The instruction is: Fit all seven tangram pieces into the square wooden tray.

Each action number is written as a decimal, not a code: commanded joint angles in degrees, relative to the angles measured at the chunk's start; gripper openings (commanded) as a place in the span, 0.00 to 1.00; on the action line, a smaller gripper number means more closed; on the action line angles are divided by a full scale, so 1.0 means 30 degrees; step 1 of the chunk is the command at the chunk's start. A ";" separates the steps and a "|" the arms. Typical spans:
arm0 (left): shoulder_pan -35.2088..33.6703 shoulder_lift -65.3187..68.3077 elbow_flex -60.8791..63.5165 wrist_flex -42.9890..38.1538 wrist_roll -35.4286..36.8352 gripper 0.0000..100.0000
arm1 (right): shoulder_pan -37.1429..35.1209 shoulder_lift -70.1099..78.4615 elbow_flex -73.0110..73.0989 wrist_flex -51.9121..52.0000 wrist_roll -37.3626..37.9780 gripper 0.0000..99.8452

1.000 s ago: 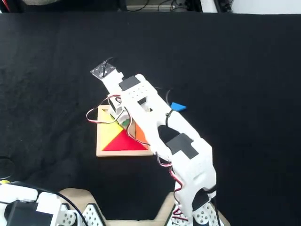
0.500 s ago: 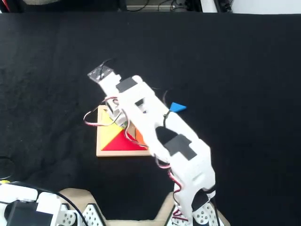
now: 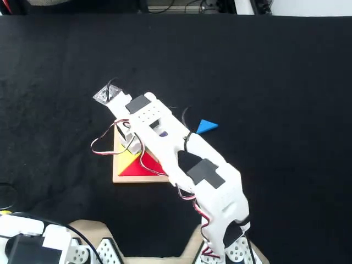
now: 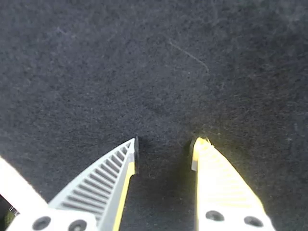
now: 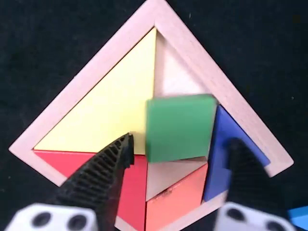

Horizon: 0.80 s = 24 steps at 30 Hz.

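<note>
The square wooden tray [image 5: 192,45] holds a large yellow triangle [image 5: 110,110], a red triangle [image 5: 137,190], an orange piece [image 5: 180,199] and a dark blue piece [image 5: 222,132]. A green square [image 5: 179,127] lies askew over the tray's middle, not seated flat, with bare tray floor showing beside it. My right gripper [image 5: 182,144] hangs open right over the tray, its black fingers on either side of the green square's near edge. In the high view the right arm [image 3: 165,137] covers most of the tray [image 3: 116,179]. My left gripper [image 4: 166,144] is open over bare black cloth.
A light blue triangle [image 3: 206,126] lies on the black cloth to the right of the tray, its corner visible in the right wrist view [image 5: 299,217]. The left arm's base [image 3: 33,236] sits at the table's near left corner. Black cloth lies open all around.
The right arm has swung leftward across the tray, its wrist now farther left. More cloth shows between the arm and the light blue triangle. The left arm has not moved.
</note>
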 commanded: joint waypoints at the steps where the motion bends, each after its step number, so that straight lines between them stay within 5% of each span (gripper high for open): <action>1: -0.0044 0.0293 0.0571 -0.0147 -0.0176 0.19 | -0.0234 -0.0073 -0.0747 0.0147 -0.0029 0.32; 14: 0.0015 0.0293 0.0571 -0.0147 -0.0176 0.19 | -0.0205 0.0015 -0.7106 0.4220 0.0703 0.15; 19: -0.0015 0.0293 0.0571 -0.0147 -0.0176 0.19 | -0.0088 0.0777 -0.8689 0.3253 0.1319 0.01; 24: -0.0044 0.0293 0.0571 -0.0147 -0.0176 0.19 | -0.0088 0.2945 -0.8718 0.2579 0.1319 0.01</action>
